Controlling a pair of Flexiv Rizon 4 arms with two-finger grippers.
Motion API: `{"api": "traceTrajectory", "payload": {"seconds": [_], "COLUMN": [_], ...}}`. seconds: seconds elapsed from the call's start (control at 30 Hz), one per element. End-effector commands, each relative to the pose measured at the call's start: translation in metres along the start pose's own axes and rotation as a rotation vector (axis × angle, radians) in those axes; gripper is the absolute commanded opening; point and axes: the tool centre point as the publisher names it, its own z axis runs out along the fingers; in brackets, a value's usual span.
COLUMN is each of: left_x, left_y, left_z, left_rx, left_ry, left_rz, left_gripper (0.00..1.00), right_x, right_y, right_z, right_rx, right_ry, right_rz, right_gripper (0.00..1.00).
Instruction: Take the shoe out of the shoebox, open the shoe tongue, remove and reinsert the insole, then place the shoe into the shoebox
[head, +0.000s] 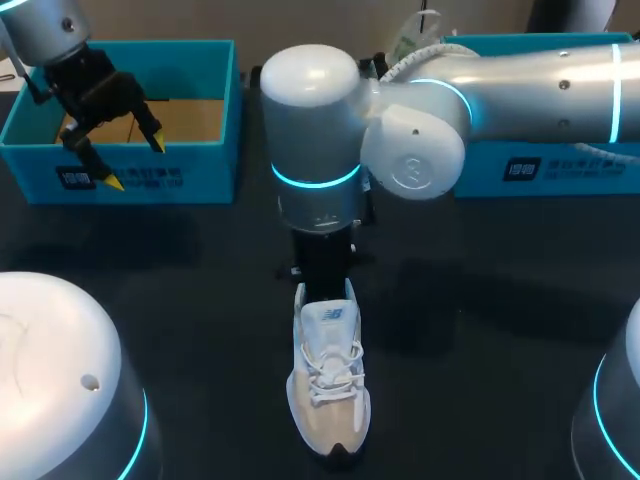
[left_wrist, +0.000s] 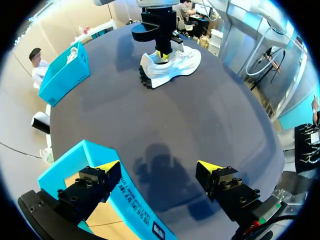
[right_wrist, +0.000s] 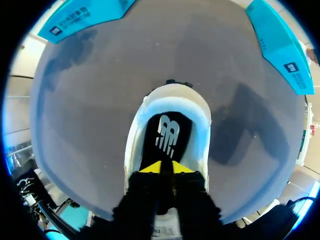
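A white laced shoe (head: 328, 390) stands upright on the dark table, toe towards the near edge. My right arm reaches in to the middle. Its gripper (head: 325, 290) points straight down into the shoe's opening just behind the tongue (head: 328, 316). In the right wrist view the yellow tips of that gripper (right_wrist: 166, 167) stand a narrow gap apart over the black insole (right_wrist: 167, 132), with nothing visible between them. My left gripper (head: 135, 160) hangs open and empty over the front wall of the blue shoebox (head: 120, 170) at the far left. The left wrist view shows the same gripper (left_wrist: 160, 167) astride that wall (left_wrist: 125, 200).
A second blue box (head: 560, 165) lies at the far right behind my right arm. Bare dark tabletop (head: 180, 280) surrounds the shoe on both sides.
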Motion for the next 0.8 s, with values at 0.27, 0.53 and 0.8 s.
{"api": "traceTrajectory", "payload": {"seconds": [0.27, 0.53, 0.8], "left_x": [0.0, 0.0, 0.0], "left_y": [0.0, 0.0, 0.0], "left_z": [0.0, 0.0, 0.0], "left_rx": [-0.002, -0.002, -0.002], "left_ry": [0.001, 0.001, 0.001], "left_rz": [0.001, 0.001, 0.001], "left_gripper": [1.0, 1.0, 1.0], "right_x": [0.008, 0.006, 0.007], "right_y": [-0.01, -0.014, -0.019], "right_z": [-0.003, -0.003, -0.012], "right_rx": [0.007, 0.003, -0.008], "right_ry": [0.01, -0.007, -0.021], "right_rz": [0.002, 0.002, 0.008], "right_gripper": [1.0, 1.0, 1.0]}}
